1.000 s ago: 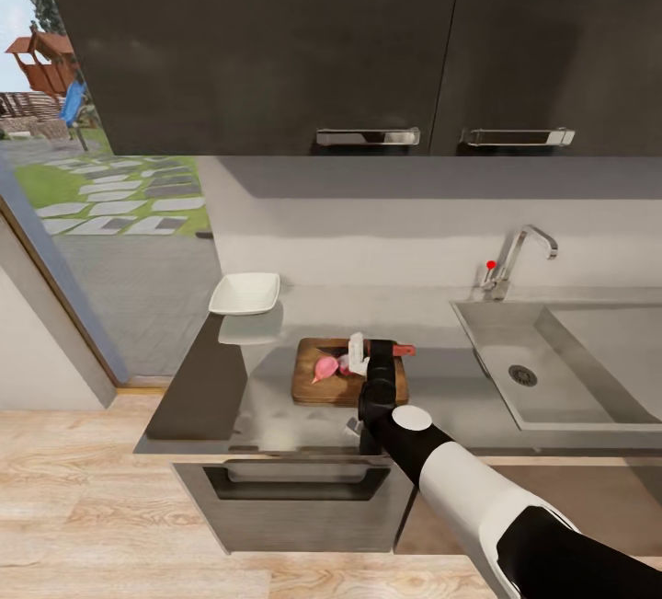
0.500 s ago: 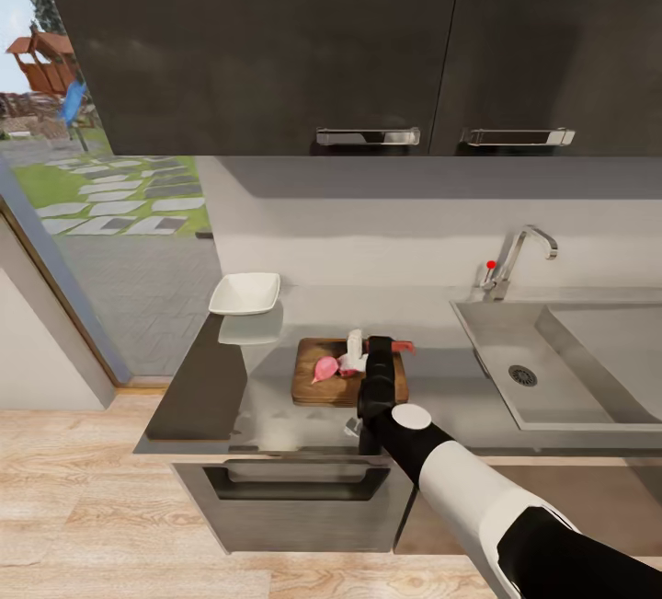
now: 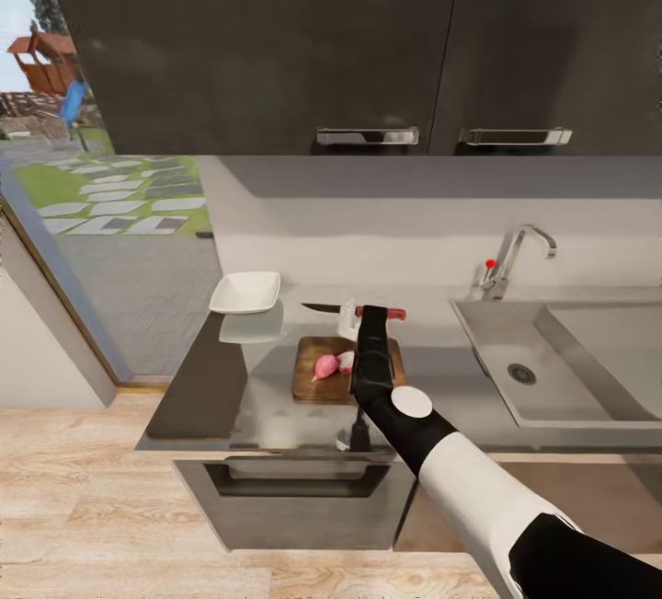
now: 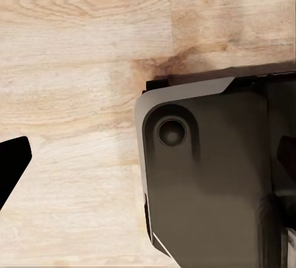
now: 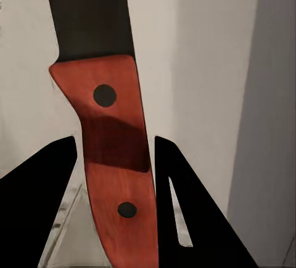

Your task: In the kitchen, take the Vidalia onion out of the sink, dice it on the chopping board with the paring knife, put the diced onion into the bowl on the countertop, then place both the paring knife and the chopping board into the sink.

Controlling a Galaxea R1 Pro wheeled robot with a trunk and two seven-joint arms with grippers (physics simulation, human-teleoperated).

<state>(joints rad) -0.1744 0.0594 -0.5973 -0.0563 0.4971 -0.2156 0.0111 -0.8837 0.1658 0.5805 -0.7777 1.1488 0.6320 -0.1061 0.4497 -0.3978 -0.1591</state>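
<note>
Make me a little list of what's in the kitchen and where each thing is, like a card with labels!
paring knife: held level above the counter, blade pointing toward the bowl
right gripper: jaws shut on the knife's red handle
Vidalia onion: two pinkish pieces on the board
chopping board: flat on the countertop, below the knife
bowl: white, empty, on the countertop beside the window
sink: past the board from the bowl, nothing in the basin
countertop: grey, glossy
</note>
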